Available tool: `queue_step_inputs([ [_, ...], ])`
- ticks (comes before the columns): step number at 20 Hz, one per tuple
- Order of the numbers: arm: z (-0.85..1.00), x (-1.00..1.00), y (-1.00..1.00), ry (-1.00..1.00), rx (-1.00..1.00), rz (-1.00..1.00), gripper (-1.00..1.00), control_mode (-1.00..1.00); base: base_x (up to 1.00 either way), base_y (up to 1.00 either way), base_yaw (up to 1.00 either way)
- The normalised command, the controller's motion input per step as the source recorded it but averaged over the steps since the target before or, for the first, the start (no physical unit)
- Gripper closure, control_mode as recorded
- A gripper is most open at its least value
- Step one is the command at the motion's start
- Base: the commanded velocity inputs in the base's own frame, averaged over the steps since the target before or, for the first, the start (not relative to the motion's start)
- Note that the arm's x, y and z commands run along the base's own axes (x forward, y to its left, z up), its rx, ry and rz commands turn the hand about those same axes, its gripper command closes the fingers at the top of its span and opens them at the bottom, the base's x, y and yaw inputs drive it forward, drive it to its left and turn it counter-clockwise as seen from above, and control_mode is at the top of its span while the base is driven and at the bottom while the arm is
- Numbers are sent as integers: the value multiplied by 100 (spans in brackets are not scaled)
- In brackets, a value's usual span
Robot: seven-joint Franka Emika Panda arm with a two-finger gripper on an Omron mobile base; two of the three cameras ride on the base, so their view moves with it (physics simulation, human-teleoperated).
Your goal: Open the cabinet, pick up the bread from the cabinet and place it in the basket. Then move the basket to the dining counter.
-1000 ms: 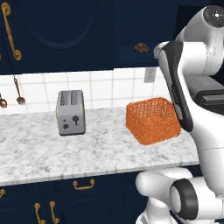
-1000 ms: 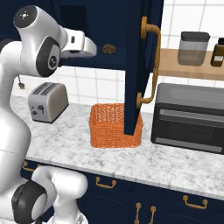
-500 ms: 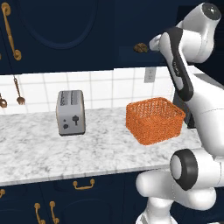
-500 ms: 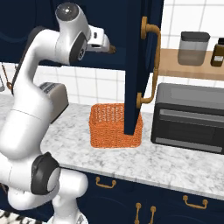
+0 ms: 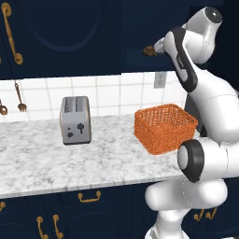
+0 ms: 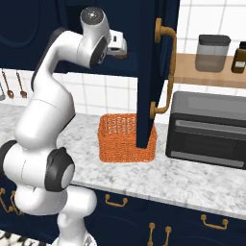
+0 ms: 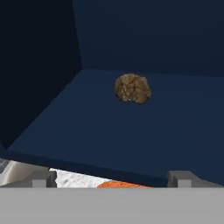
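White tiled wall [image 5: 112, 95], marbled worktop [image 5: 56, 158] — navy cupboards [image 6: 158, 226]

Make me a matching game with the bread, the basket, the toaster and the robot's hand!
Things:
1. bread
2. basket
3. toaster
4. hand

Places or states:
A. grey, on the marbled worktop
B. open, pointing into the cabinet
C. orange, empty, below the open cabinet door
D. brown, on the cabinet shelf

Pairs: 1-D, 2-C, 3-A, 4-B

The white arm straightened up from its folded pose and swung its wide-open two-finger gripper [image 6: 126, 54] toward the open tall navy cabinet [image 6: 156, 72], level with the small brown bread lump [image 7: 132, 88].
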Motion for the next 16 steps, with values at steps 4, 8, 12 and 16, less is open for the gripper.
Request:
queue_step_inputs([
  [4,-13,49,0,0,0,0,-100,-100,0,0,0],
  [8,-17,49,0,0,0,0,-100,-100,0,0,0],
  [12,-11,55,0,0,0,0,-100,-100,0,0,0],
  [16,-3,59,0,0,0,0,-100,-100,0,0,0],
])
